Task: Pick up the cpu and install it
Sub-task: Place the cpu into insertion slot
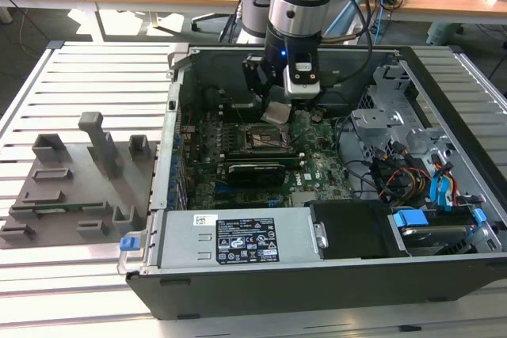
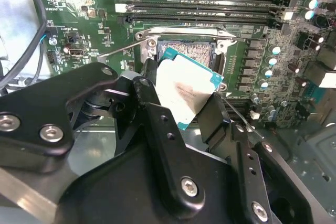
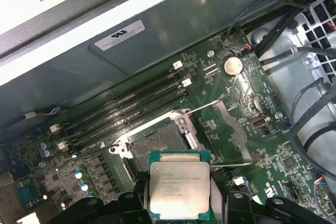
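The cpu (image 3: 178,187), a flat square chip with a silvery top and green rim, hangs tilted between the black fingers of my gripper (image 2: 181,100), which is shut on its edges. In the exterior view the cpu (image 1: 276,112) shows as a pale square under the gripper (image 1: 279,108), held above the motherboard inside the open computer case. Just beyond the chip lies the open socket (image 3: 157,142) with its metal frame and lifted load plate (image 3: 223,129). The socket (image 2: 186,51) also shows in the second wrist view, partly hidden by the chip.
The open case (image 1: 166,195) lies on a slatted metal table. Memory slots (image 3: 126,111) run beside the socket. Cables and drive cages (image 1: 412,172) fill the exterior view's right. A grey plastic tray (image 1: 71,187) with upright blocks sits at the exterior view's left.
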You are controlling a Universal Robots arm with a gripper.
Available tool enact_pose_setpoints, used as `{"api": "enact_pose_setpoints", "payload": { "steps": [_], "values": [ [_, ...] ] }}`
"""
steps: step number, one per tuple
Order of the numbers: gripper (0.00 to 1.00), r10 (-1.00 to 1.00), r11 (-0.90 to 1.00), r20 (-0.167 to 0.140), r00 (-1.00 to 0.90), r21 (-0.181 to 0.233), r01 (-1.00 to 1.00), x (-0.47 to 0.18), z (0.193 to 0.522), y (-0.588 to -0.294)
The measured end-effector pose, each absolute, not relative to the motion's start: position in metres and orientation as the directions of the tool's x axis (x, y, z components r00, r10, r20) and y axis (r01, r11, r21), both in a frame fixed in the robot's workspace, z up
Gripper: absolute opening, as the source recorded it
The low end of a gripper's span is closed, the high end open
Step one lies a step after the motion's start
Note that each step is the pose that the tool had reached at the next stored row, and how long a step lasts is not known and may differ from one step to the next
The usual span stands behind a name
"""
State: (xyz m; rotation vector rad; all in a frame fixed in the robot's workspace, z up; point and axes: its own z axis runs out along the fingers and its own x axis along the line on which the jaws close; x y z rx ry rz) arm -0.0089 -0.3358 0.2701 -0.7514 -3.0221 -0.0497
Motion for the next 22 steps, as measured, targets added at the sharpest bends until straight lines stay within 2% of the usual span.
{"api": "enact_pose_setpoints", "payload": {
  "steps": [22],
  "values": [
    [0.55,0.592,0.805,0.031,-0.805,0.019,0.592,-0.0087,0.2700,-0.3358]
  ]
}}
